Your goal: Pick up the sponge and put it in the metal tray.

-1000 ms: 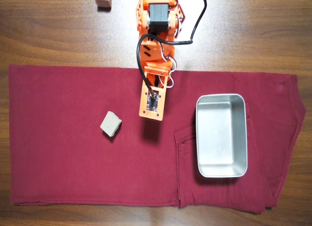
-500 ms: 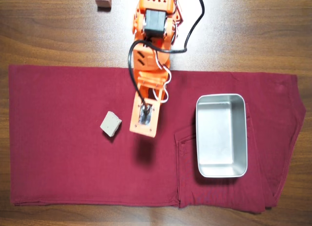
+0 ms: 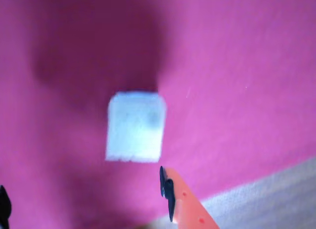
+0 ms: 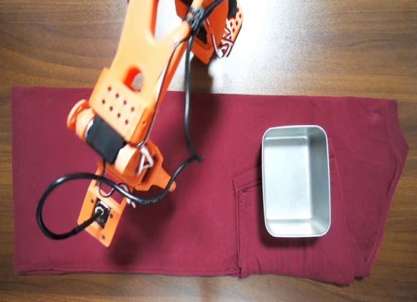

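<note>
Wrist view: hand (image 3: 84, 199) spread apart above the sponge (image 3: 135, 126); no writing readable.

In the overhead view the arm (image 4: 130, 113) covers the sponge completely, and we can see one finger to the right of the wrist. The arm's base is cut off by the top edge. The wrist view is blurred: the sponge (image 3: 135, 126) shows as a pale, soft-edged square with no texture. Of the hand (image 3: 86, 192) only an orange finger (image 3: 185, 202) and a dark tip at the left edge show, both cut off by the frame.
</note>
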### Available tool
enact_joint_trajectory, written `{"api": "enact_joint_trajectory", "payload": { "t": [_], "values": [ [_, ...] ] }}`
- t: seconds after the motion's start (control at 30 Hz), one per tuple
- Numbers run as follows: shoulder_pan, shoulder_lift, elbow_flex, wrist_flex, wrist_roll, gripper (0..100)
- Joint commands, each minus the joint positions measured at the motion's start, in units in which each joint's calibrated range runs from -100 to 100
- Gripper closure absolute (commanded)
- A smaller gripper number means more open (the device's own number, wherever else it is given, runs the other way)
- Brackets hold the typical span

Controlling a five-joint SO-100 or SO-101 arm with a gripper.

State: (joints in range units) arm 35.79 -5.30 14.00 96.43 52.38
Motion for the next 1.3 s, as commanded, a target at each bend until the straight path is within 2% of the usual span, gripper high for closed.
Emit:
{"api": "enact_joint_trajectory", "payload": {
  "t": [0.0,0.1,0.33,0.43,0.53,0.73,0.83,1.03,1.17,1.27],
  "values": [
    [2.88,2.85,-3.30,-1.78,1.03,62],
    [5.67,5.87,-2.75,-2.98,0.78,63],
    [3.46,12.00,-0.75,-6.39,-1.90,68],
    [2.50,14.13,-0.39,-7.59,-3.13,78],
    [2.02,14.57,0.43,-9.80,-4.59,100],
    [-0.96,4.01,0.25,-10.63,-5.18,100],
    [-11.90,-10.55,0.25,-6.85,-6.54,100],
    [-49.23,-25.73,3.53,0.89,-11.62,100],
    [-69.19,-26.71,9.17,-3.44,-13.04,100],
    [-74.18,-21.11,9.26,-8.97,-13.77,100]
  ]
}}
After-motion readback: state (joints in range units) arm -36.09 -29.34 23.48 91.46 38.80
